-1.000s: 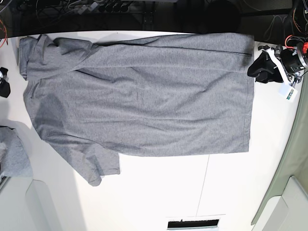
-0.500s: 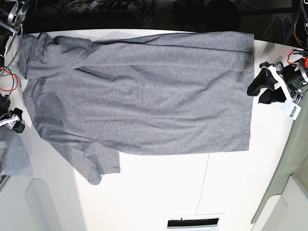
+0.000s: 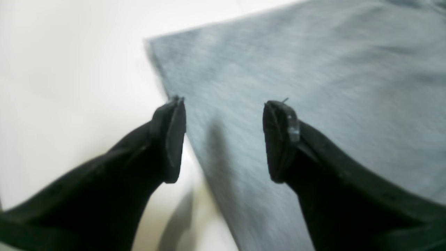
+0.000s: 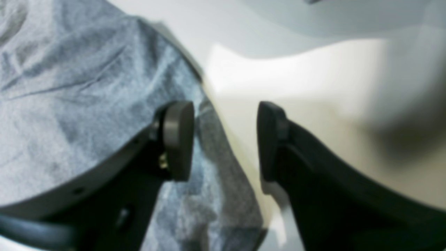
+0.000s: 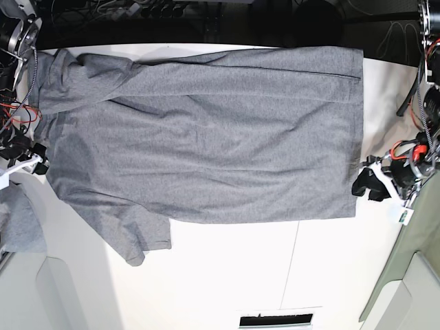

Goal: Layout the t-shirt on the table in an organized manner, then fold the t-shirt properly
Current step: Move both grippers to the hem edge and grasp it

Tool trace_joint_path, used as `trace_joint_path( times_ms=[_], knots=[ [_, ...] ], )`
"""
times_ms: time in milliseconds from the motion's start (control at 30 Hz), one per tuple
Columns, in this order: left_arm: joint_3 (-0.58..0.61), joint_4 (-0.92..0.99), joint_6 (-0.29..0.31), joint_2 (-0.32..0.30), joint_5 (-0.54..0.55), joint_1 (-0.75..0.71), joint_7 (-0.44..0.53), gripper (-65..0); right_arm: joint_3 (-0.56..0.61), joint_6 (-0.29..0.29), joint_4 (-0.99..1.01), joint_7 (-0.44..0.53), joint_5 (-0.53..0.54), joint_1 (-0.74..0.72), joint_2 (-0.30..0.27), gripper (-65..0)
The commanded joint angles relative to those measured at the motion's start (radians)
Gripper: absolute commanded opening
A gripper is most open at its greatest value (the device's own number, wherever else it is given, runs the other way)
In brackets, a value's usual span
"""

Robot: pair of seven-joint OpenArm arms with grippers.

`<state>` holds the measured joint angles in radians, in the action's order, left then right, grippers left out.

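I count one t-shirt [image 5: 206, 137], spread flat across the upper half of the table [image 5: 227, 275], with one sleeve at lower left. My left gripper [image 3: 223, 139] hangs at the hem corner on the frame's right, jaws wide and empty. My right gripper [image 4: 224, 139] straddles the shirt's left edge, jaws parted, gripping nothing.

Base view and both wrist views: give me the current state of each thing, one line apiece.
Heather-grey knit t-shirt: spread out on the table, top edge folded over, not yet folded up.
White table: bare in front, thin dark seam showing.
Left gripper: open, straddling the shirt's hem edge.
Right gripper: open, empty, at the shirt's wrinkled edge.
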<state>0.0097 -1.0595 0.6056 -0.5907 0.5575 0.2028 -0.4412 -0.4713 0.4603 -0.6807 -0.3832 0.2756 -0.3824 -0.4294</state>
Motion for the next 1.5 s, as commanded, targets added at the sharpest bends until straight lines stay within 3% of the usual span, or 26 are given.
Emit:
trace_joint_path(
  times_ms=[0,167,267,367,700,1033,1233,1367,1467],
  knots=[
    [0.03,0.052,-0.014,-0.01,-0.011,0.06,0.043,-27.4,-0.003,0.003,-0.016,0.013,0.009,-0.019,-0.022,-35.9],
    [0.124,0.395,-0.171,0.034,-0.114,0.255,0.183,-27.4,-0.003,0.003,-0.016,0.013,0.009,-0.019,-0.023,-35.9],
    [0.124,0.513,-0.195,0.045,-0.108,0.321,0.191,-27.4,-0.003,0.003,-0.015,0.013,0.021,-0.019,-0.021,-35.9],
    [0.124,0.528,-0.189,0.044,-0.06,0.332,0.184,-27.4,-0.003,0.004,-0.015,0.013,0.051,-0.022,-0.021,-35.9],
    [0.124,0.526,-0.077,0.046,0.018,0.332,0.102,-27.4,-0.003,0.008,-0.016,0.021,0.081,-0.024,0.021,-35.9],
    [0.124,0.526,-0.078,0.122,-0.032,0.331,0.093,-27.4,-0.003,0.035,-0.016,0.036,0.08,-0.027,0.1,-35.9],
    [0.124,0.526,-0.078,0.146,-0.04,0.331,0.094,-27.7,-0.003,0.06,-0.016,0.039,0.084,-0.027,0.1,-35.9],
    [0.124,0.526,-0.077,0.148,-0.043,0.328,0.099,-39.3,-0.003,0.06,-0.016,0.043,0.083,-0.027,0.1,-38.3],
    [0.124,0.526,-0.075,0.148,-0.05,0.328,0.101,-54.8,-0.003,0.079,-0.016,0.043,0.055,-0.027,0.099,-59.1]
  ],
)
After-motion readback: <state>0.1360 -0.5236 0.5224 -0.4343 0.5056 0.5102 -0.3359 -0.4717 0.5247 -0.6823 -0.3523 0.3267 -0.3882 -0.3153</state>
